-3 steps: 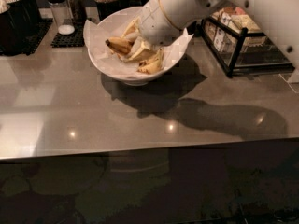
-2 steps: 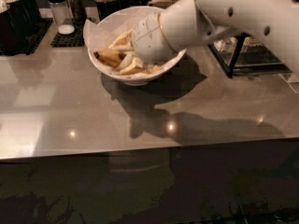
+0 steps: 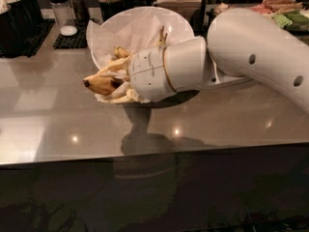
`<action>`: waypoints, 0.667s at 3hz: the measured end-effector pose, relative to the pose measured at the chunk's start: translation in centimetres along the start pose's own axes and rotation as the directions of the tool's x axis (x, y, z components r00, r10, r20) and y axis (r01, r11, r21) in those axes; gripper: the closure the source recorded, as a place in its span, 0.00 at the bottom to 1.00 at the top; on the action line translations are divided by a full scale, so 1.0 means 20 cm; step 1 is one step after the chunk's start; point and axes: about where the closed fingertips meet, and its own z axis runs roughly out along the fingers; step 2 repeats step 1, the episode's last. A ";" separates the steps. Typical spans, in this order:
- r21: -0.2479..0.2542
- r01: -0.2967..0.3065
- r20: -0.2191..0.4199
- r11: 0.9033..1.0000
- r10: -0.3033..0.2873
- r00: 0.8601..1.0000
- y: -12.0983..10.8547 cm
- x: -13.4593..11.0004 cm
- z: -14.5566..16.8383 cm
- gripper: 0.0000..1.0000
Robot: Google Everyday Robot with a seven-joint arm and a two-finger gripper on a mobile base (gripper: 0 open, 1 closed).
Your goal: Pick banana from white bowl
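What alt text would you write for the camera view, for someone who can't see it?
A white robot arm reaching in from the right holds a banana in its gripper, at the front left edge of a white bowl lined with paper. The bowl sits on a grey counter.

We see the tool at the front left rim of the white bowl, its fingers closed above and below the banana. The banana's dark tip points left, out past the rim. The thick white arm reaches in from the right across the grey desk, hiding the bowl's near side. The paper lining shows inside. Behind, a shaker stands on a black mat.
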 end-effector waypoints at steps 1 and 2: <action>0.001 0.002 0.001 1.000 -0.002 1.000 -0.01 -0.01 0.00 1.00; 0.001 0.002 0.001 1.000 -0.002 1.000 -0.01 -0.01 0.00 1.00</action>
